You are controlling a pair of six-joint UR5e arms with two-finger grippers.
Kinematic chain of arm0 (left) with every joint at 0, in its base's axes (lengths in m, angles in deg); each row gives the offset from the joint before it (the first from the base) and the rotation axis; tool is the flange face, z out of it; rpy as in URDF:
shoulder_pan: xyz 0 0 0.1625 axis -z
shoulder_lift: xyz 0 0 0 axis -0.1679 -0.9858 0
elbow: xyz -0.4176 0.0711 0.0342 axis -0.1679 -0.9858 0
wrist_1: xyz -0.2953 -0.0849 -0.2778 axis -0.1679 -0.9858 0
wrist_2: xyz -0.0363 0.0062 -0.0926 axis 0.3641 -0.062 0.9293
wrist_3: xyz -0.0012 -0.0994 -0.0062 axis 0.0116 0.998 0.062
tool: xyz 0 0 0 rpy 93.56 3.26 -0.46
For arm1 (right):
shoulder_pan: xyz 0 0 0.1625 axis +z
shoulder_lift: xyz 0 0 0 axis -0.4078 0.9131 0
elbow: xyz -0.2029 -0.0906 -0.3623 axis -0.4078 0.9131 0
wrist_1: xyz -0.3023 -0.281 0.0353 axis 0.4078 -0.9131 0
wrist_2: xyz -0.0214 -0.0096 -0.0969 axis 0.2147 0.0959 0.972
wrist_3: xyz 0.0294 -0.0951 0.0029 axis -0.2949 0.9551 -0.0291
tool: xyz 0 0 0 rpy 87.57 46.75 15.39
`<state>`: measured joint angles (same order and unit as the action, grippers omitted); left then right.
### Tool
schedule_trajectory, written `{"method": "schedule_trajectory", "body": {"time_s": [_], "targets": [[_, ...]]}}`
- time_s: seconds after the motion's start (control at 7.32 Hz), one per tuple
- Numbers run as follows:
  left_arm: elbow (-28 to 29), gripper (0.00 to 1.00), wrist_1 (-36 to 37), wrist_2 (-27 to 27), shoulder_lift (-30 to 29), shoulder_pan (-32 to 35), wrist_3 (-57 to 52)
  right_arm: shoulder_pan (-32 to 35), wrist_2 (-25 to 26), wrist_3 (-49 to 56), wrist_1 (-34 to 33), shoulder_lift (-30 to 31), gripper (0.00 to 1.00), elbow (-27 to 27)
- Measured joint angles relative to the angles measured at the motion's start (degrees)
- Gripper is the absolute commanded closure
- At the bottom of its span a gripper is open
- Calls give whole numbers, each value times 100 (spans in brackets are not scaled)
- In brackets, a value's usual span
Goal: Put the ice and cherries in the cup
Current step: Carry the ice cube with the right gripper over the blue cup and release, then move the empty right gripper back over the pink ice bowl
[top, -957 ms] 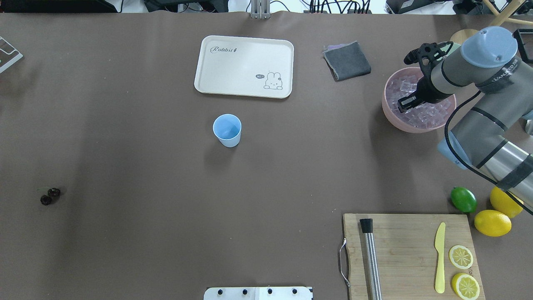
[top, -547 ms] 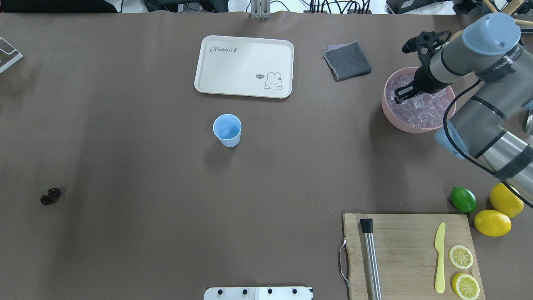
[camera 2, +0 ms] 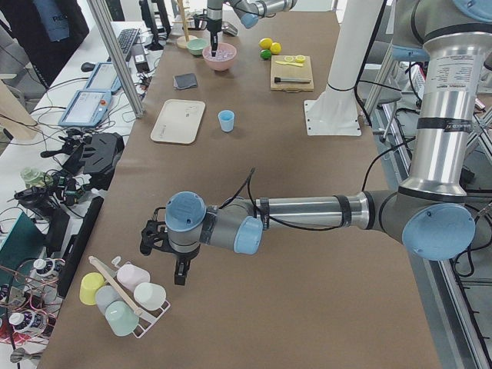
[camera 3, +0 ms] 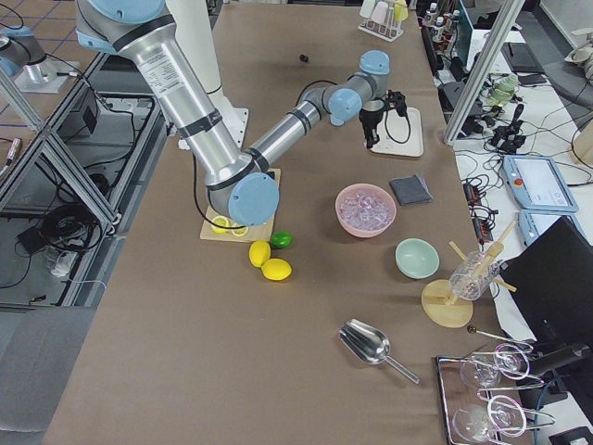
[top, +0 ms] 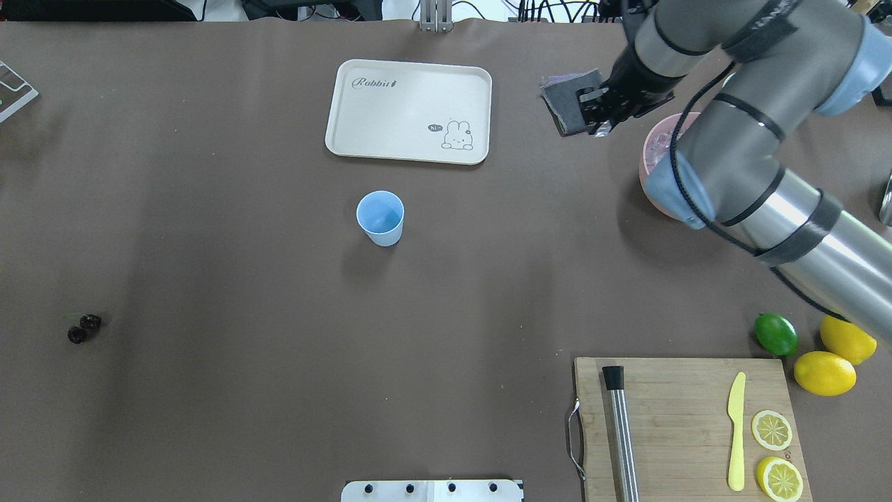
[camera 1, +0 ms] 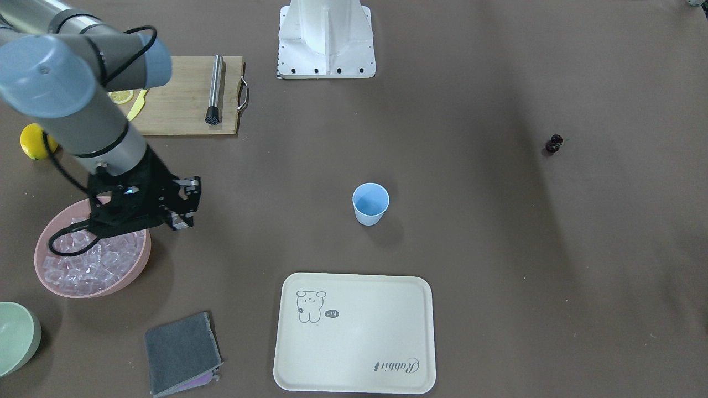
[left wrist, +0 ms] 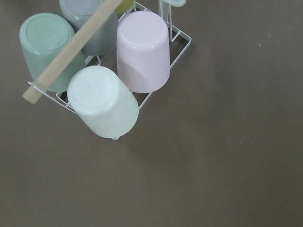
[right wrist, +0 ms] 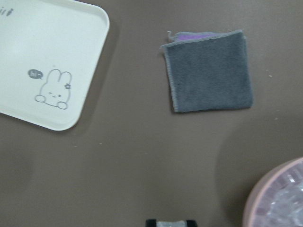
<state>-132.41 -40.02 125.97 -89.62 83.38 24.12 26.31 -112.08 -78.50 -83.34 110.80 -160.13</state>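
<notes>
The light blue cup (top: 380, 217) stands upright mid-table, and it also shows in the front view (camera 1: 370, 203). The cherries (top: 83, 328) lie far to the left on the table. The ice (camera 1: 88, 260) fills the pink bowl (camera 1: 138, 265), which my right arm mostly hides in the overhead view. My right gripper (top: 599, 115) hangs above the table between the bowl and the grey cloth. Its fingers are close together on a small pale piece that looks like an ice cube (right wrist: 170, 223). My left gripper (camera 2: 178, 270) hovers by a rack of cups (left wrist: 118, 71); I cannot tell whether it is open or shut.
A cream tray (top: 409, 111) lies beyond the cup. The grey cloth (top: 568, 104) is beside my right gripper. A cutting board (top: 683, 418) holds a muddler, a knife and lemon halves. A lime (top: 775, 333), lemons (top: 824, 372) and a pale green bowl (camera 1: 16, 337) are nearby.
My right gripper has risen out of the pink bowl of ice and swung left, to above the table near the grey cloth. The cup and the cherries have not moved.
</notes>
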Motion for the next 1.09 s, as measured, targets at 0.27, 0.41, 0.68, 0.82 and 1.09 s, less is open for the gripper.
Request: {"method": "schedule_trajectory", "body": {"time_s": [0.27,0.41,0.68,0.82,1.09], "targets": [[4,2,0,20,-8,0,6,-964,799,-1242,-343,-1077,74,397],[6,2,0,22,-12,1,5,-1376,1159,-1694,-364,-1558,75,756],[13,2,0,18,0,3,-2,-1931,1761,-2147,-221,-2053,74,1194],[12,2,-5,18,16,3,-9,-2015,1875,-2196,-29,-2104,70,1348],[10,2,-15,21,39,9,-26,-2069,2029,-2191,372,-2126,29,1658]]}}
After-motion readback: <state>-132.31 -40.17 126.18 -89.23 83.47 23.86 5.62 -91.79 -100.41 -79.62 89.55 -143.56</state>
